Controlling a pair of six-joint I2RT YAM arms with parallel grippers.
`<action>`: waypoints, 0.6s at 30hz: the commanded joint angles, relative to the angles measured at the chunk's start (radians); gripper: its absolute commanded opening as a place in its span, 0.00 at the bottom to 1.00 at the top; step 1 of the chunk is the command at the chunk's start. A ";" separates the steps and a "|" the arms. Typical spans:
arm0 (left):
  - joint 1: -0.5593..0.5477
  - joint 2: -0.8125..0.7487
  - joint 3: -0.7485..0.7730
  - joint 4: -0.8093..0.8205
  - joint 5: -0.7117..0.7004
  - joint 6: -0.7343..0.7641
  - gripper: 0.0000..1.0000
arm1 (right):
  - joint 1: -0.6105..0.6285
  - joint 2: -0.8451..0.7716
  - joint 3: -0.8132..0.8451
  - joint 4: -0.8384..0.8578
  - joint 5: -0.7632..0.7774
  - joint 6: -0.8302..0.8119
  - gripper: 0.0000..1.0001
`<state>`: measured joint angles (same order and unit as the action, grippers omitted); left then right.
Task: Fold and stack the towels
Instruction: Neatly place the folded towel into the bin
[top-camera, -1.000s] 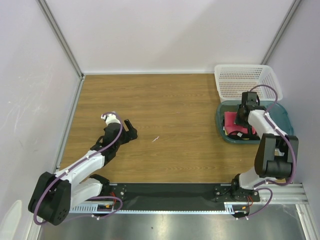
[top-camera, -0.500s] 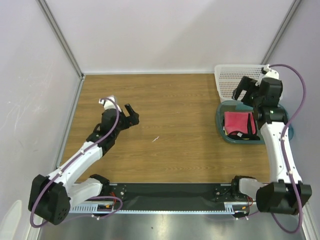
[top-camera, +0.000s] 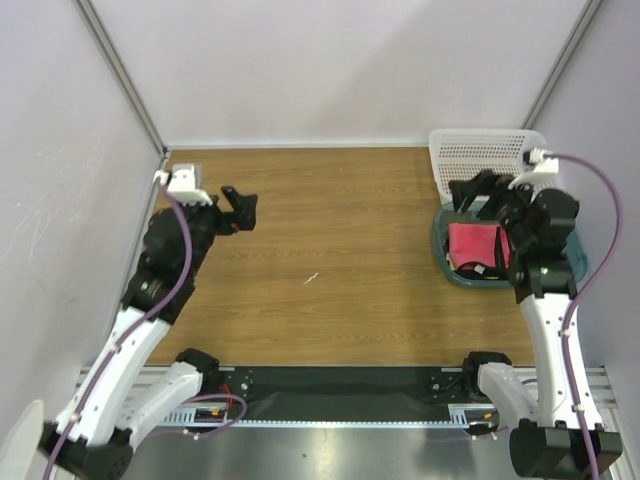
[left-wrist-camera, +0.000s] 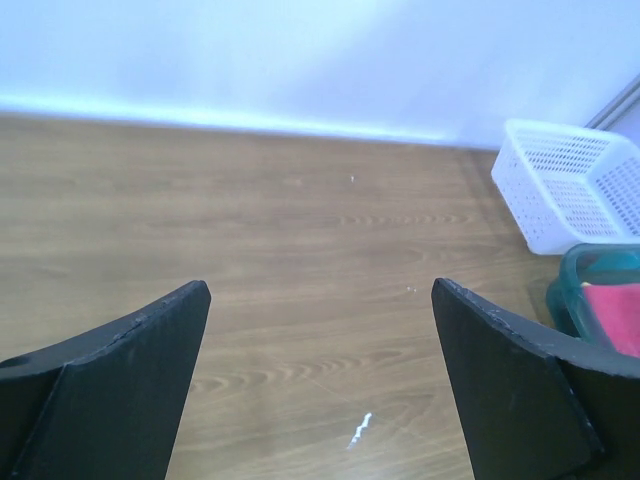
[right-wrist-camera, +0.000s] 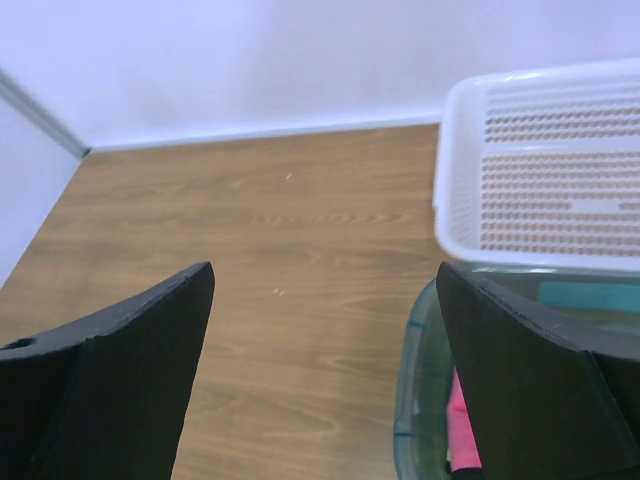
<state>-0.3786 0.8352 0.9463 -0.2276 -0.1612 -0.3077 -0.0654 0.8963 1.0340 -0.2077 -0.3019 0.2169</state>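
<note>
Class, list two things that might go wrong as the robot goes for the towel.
The pink towel lies inside the teal bin, so the open right pincer may snag the rim and drag it. The white basket stands close behind, so the pincer may knock it.

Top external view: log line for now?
left gripper open | right gripper open | pink towel in teal plastic bin | white perforated plastic basket behind bin

The right arm (top-camera: 548, 310) partly hides the tub (top-camera: 438, 245).
</note>
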 joint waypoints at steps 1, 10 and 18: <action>0.012 -0.115 -0.069 -0.001 0.019 0.113 1.00 | 0.018 -0.065 -0.144 0.161 -0.091 0.027 1.00; 0.012 -0.389 -0.320 0.024 -0.151 -0.065 1.00 | 0.091 -0.212 -0.485 0.415 -0.040 0.170 1.00; 0.010 -0.404 -0.319 -0.010 -0.207 -0.084 1.00 | 0.111 -0.211 -0.473 0.357 -0.006 0.151 1.00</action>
<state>-0.3763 0.4290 0.6090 -0.2405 -0.3244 -0.3691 0.0391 0.7029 0.5331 0.1013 -0.3351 0.3664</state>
